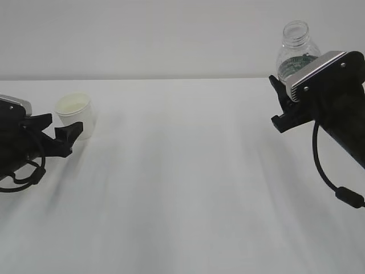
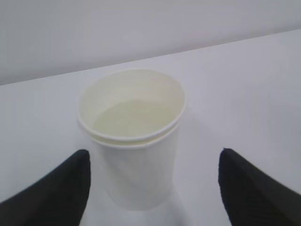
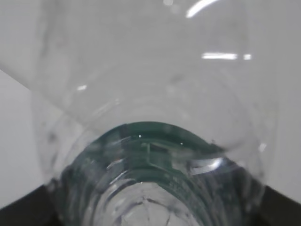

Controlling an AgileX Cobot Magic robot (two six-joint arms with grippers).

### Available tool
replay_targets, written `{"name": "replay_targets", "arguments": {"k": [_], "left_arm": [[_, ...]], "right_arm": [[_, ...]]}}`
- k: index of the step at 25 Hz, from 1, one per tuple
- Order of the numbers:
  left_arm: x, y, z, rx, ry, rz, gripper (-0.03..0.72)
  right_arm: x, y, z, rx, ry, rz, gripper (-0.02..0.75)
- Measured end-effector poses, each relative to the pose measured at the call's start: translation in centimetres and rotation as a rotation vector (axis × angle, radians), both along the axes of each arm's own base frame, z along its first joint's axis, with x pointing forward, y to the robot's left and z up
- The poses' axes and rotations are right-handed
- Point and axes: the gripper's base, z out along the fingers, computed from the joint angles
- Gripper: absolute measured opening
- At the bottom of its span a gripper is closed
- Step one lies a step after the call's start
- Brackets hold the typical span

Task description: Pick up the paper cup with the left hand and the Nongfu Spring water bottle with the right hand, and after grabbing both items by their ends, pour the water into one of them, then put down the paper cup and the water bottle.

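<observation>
Standing on the table, the paper cup sits between the left hand's wide jaws, ungripped, while the right hand holds the water bottle aloft; closing off-centre could crush or tip the light cup.

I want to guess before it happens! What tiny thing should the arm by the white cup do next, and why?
Probably nothing more than drawing the left gripper back. The paper cup stands on the table between open fingers that don't touch it.
</observation>
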Motion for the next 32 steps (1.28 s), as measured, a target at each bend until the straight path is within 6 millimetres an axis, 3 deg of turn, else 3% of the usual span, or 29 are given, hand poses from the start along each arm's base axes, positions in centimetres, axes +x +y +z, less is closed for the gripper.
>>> {"name": "replay_targets", "arguments": {"k": [12, 24, 32], "left_arm": [[-2.7, 0.1, 0.3, 0.0, 0.049, 0.006, 0.589], [-2.9, 0.1, 2.8, -0.005, -0.02, 0.008, 0.589], [-2.9, 0.1, 2.8, -0.014, -0.019, 0.008, 0.587]], "right_arm": [[0.0, 0.0, 0.0, 0.031, 0.008, -0.006, 0.494], [0.2, -0.8, 0.0, 0.255, 0.058, -0.085, 0.493], [0.3, -1.5, -0.1, 0.354, 0.07, -0.171, 0.493]]}}
